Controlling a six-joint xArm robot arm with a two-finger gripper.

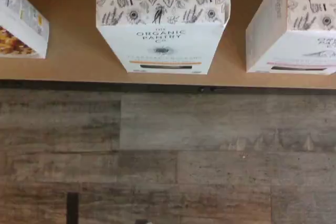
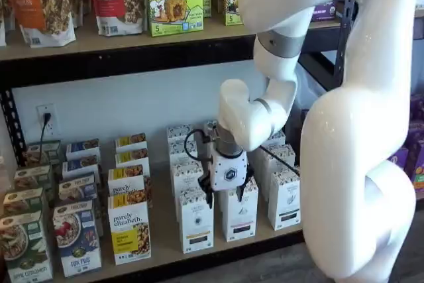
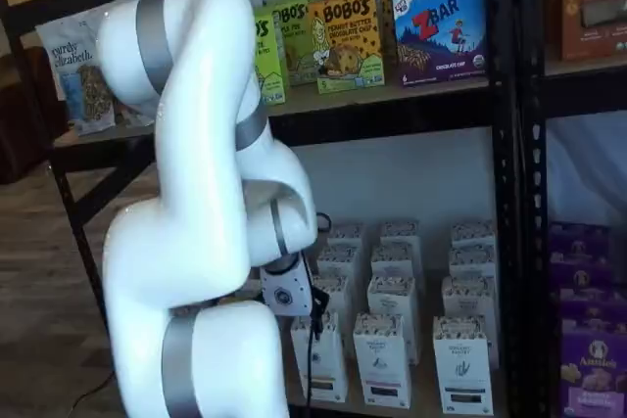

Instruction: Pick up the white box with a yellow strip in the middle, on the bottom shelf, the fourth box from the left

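The white box (image 1: 163, 24) stands at the front edge of the bottom shelf (image 1: 73, 56), and the wrist view looks down on its speckled top and its yellow strip. In a shelf view it is the white box (image 2: 196, 220) just right of the "purely elizabeth" box. My gripper (image 2: 225, 195) hangs in front of the shelf at the height of the box tops, in front of this box. It is open, with a plain gap between its black fingers and nothing in them. The arm partly covers the box (image 3: 321, 359) in a shelf view.
A "purely elizabeth" box (image 2: 129, 230) stands left of the white box, and a similar white carton with a reddish strip (image 1: 294, 30) stands right of it. More white cartons fill the rows behind. The upper shelf (image 2: 132, 41) carries granola bags and Bobo's boxes. Wood-look floor (image 1: 168, 156) lies in front.
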